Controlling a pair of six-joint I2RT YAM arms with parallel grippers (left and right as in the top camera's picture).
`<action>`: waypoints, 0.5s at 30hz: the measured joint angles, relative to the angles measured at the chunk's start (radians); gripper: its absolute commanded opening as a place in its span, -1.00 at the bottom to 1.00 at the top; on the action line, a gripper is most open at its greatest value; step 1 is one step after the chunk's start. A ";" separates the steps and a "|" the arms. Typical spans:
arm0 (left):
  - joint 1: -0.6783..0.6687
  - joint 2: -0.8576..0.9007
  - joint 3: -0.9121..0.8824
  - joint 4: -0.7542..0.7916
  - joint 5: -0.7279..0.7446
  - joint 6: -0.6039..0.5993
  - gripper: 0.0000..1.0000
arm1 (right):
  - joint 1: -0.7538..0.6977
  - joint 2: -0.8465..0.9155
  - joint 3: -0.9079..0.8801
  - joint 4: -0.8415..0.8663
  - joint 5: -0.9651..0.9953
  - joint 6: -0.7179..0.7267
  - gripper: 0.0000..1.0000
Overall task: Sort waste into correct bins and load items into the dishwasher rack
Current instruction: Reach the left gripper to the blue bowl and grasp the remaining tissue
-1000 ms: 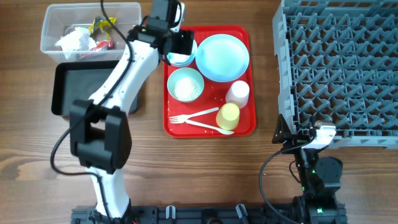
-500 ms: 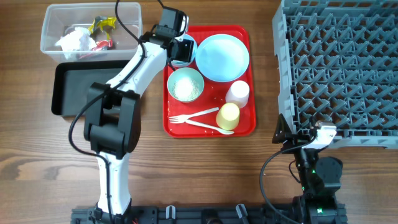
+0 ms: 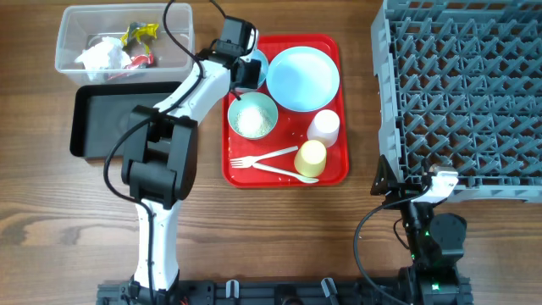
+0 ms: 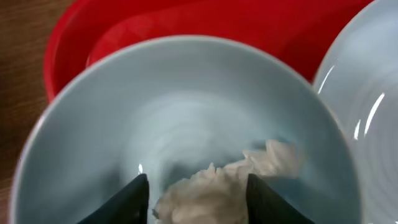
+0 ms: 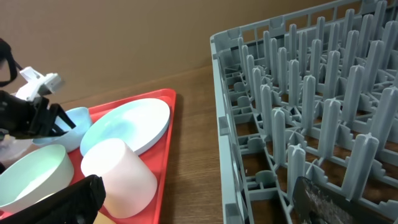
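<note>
My left gripper (image 3: 246,69) (image 4: 199,202) is open and down inside a small light-blue bowl (image 3: 246,85) (image 4: 118,106) at the red tray's back left. A crumpled white tissue (image 4: 267,160) lies in that bowl, partly between the jaws. A second bowl (image 3: 252,115) holds white rice grains. The large plate (image 3: 303,78), whitish cup (image 3: 324,127), yellow cup (image 3: 311,158), white fork (image 3: 258,158) and spoon (image 3: 284,174) sit on the tray. My right gripper (image 3: 400,188) (image 5: 193,202) is open and empty beside the grey-blue rack (image 3: 461,85) (image 5: 298,106).
The clear tub (image 3: 64,58) at the back left holds tissue and red and yellow wrappers. The black tub (image 3: 110,119) stands just in front of it. The red tray (image 3: 342,102) lies between the tubs and the rack. The left arm spans the black tub's right end.
The left arm has swung slightly right and the gripper has settled over the back-left bowl. The right arm has not moved.
</note>
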 measured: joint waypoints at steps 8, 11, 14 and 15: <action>0.000 0.023 0.002 0.022 0.003 0.004 -0.92 | 0.000 0.000 0.000 0.000 0.000 0.000 0.99; 0.000 0.023 0.002 0.024 0.004 0.004 -0.92 | 0.000 0.000 0.000 0.000 0.000 0.000 0.99; 0.000 0.019 0.002 0.024 0.004 0.004 -0.92 | 0.000 0.000 0.000 0.000 0.000 0.000 0.99; 0.000 0.014 0.002 0.023 0.004 0.004 -0.92 | 0.000 0.000 0.000 0.000 0.000 0.000 0.99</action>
